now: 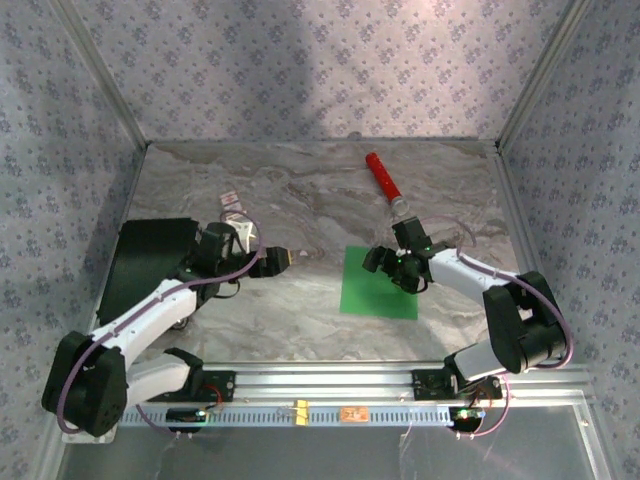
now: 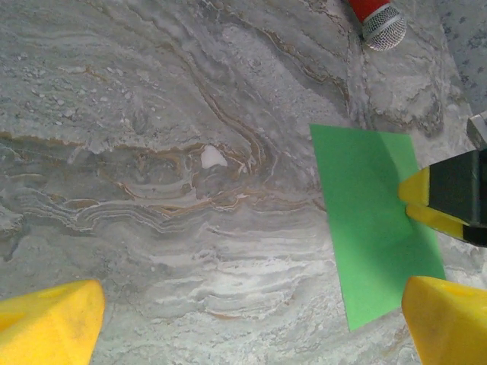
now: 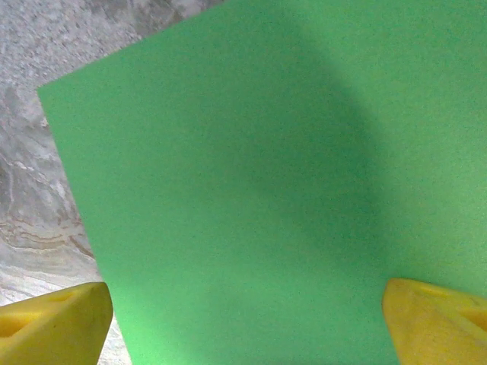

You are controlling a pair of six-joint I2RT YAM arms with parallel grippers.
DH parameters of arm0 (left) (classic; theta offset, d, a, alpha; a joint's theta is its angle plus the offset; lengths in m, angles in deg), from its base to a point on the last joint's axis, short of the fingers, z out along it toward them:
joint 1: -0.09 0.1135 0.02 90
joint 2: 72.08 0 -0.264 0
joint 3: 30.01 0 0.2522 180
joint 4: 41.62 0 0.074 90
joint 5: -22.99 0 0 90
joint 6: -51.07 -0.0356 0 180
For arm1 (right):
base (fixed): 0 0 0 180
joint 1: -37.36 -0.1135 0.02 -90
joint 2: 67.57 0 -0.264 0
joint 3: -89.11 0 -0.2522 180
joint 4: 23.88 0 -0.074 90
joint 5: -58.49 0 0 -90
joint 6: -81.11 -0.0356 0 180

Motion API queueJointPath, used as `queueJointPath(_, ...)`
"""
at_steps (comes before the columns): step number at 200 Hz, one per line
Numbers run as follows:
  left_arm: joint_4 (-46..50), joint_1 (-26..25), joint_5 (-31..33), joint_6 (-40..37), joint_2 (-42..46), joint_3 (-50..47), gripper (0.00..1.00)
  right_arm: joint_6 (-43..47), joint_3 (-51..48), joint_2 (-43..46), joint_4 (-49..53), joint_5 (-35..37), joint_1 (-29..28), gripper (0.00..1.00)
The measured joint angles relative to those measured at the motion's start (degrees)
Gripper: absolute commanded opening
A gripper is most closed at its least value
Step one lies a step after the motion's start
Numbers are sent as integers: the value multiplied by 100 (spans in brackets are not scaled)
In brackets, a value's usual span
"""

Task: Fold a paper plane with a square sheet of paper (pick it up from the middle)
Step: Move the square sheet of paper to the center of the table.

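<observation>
Right wrist view has the square sheet of paper [image 3: 251,152] spread flat and uncreased under the right fingers [image 3: 53,323], whose two yellow tips stand far apart at the bottom corners of the picture with nothing pinched between them. A soft shadow falls across the middle of the green sheet. One corner and two edges of it show against the grey marbled surface [image 3: 30,152]. Whether the tips touch the paper I cannot tell.

Top external view places the sheet [image 1: 372,290] on the near half of the surface, right of centre. The right arm's wrist reaches in over the sheet's far right part. A red cylinder [image 1: 381,174] lies well beyond the sheet toward the back wall, apart from it, with its pale end pointing toward the right arm. A black flat box [image 1: 150,255] rests at the left side of the surface, just beside the left arm.

Left wrist view shows the left fingers [image 2: 49,323] spread wide as well, yellow tips at both lower corners and only bare surface and a corner of the sheet between them, gripping nothing. They sit off to the left of the sheet, which lies ahead of them at an angle. The right arm's yellow and black tip overlaps the sheet's far edge, and the red cylinder's silvery end shows at the top
</observation>
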Motion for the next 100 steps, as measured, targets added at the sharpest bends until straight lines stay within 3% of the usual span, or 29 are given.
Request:
queueJointPath(55,236,-52,-118,24,-87,7,100,-232,96,-302,-525,-13,-374,93)
queueJointPath(100,640,-699,249,-24,-308,153,100,-682,396,-817,-1246,-205,-787,93)
